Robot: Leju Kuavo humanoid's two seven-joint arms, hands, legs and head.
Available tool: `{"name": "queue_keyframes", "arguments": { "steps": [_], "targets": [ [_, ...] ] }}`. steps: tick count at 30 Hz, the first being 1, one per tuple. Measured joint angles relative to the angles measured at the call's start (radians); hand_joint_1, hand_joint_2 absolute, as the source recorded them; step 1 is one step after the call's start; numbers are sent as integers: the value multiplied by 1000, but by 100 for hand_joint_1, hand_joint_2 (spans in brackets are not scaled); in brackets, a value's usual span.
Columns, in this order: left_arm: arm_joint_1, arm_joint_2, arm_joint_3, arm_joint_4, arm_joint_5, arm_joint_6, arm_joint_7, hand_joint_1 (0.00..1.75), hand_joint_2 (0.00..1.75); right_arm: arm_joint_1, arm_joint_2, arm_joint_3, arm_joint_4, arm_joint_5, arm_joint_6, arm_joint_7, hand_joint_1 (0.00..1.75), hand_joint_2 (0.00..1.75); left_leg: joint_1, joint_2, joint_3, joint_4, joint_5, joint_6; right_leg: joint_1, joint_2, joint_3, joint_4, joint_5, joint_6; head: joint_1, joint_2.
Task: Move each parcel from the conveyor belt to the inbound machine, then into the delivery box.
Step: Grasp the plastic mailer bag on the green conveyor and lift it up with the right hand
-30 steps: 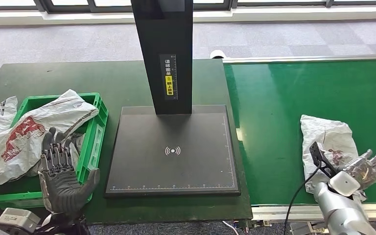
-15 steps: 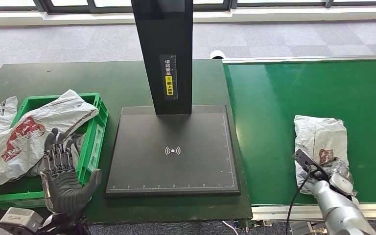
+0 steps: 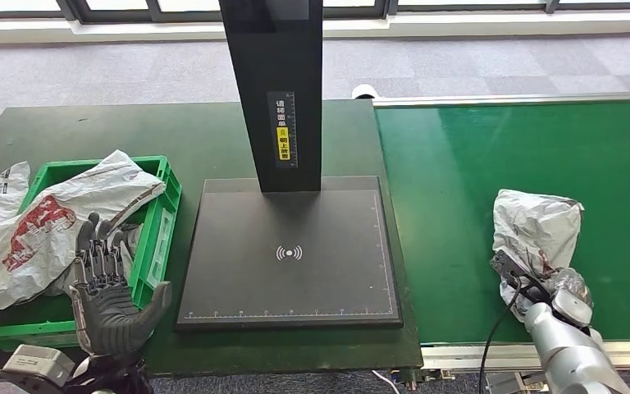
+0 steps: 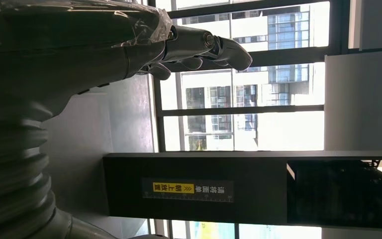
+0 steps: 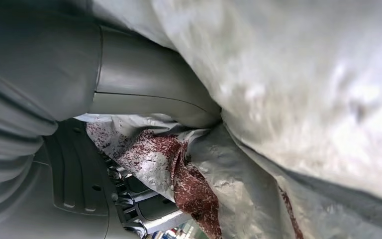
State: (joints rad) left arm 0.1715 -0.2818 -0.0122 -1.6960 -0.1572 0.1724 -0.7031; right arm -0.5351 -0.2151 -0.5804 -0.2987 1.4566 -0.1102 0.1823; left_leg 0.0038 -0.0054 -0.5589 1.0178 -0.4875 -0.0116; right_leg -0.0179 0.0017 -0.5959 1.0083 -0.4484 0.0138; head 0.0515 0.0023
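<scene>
Fingers of the right hand (image 3: 570, 289) are mostly hidden under crumpled plastic in the head view, at about four o'clock in the picture; they appear wrapped into the near end of a white parcel (image 3: 535, 230). That parcel lies on the green conveyor belt (image 3: 476, 164), its long axis running from six to twelve o'clock, away from the hand. The black scanner plate (image 3: 291, 279) sits at nine o'clock from the parcel, so the right hand is by far the nearer one.

At about eight o'clock, the left hand (image 3: 107, 291) is raised with fingers spread, holding nothing, beside the green crate (image 3: 160, 238) of parcels.

From the left wrist, fingertips (image 4: 229, 50) reach toward bright windows, gripping nothing.

From the right wrist, the thumb (image 5: 149, 94) presses into grey-white wrapping (image 5: 288, 89) with red print, a firm grip.
</scene>
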Motion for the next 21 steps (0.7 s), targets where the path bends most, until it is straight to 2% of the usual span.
{"name": "queue_keyframes", "arguments": {
  "steps": [3,5,7,9,11,13,15,16,19,21],
  "targets": [
    [0,0,0,0,0,0,0,0,175,0,3,-2,0,3,-23,-10,175,175,0,0,0,0,0,0,0,0,0,0,0,0,0,0],
    [0,0,0,0,-1,0,0,0,175,0,6,-4,0,7,-70,-28,175,175,0,0,-1,0,0,0,0,0,0,0,0,0,0,0],
    [0,0,0,0,-3,0,0,0,175,0,13,-5,-2,12,-153,-58,175,175,0,0,-1,0,0,0,0,0,0,0,0,0,0,0],
    [1,0,0,-1,-8,0,0,0,175,0,25,-5,-13,26,-275,-98,175,175,0,0,-4,0,0,0,0,0,0,0,0,0,0,0],
    [2,-1,0,-2,-14,-2,0,0,175,0,50,-2,-43,24,-413,-171,175,175,0,0,-6,0,0,0,0,0,0,0,0,0,0,0],
    [3,-1,0,-4,-18,-6,0,0,175,5,94,8,-107,-43,-488,-317,175,175,1,1,-4,0,0,0,0,1,0,0,0,0,0,0],
    [2,-1,0,-6,-20,-6,0,0,175,33,153,37,-217,-136,-478,-457,175,175,2,1,-1,-1,0,-1,1,1,0,0,0,0,0,0],
    [2,-1,0,-6,-19,-5,0,0,175,58,187,65,-286,-165,-463,-491,175,175,2,1,0,-1,1,-1,2,1,0,0,0,-1,0,0],
    [2,0,0,-6,-12,4,0,0,175,137,281,187,-487,-185,-442,-497,175,175,3,0,0,-2,1,-2,3,1,-1,1,-1,-2,0,0],
    [1,1,0,-6,-8,8,0,0,175,175,322,268,-586,-169,-443,-476,175,175,3,0,0,-2,1,-2,3,0,-1,1,-1,-2,0,0]
  ]
}}
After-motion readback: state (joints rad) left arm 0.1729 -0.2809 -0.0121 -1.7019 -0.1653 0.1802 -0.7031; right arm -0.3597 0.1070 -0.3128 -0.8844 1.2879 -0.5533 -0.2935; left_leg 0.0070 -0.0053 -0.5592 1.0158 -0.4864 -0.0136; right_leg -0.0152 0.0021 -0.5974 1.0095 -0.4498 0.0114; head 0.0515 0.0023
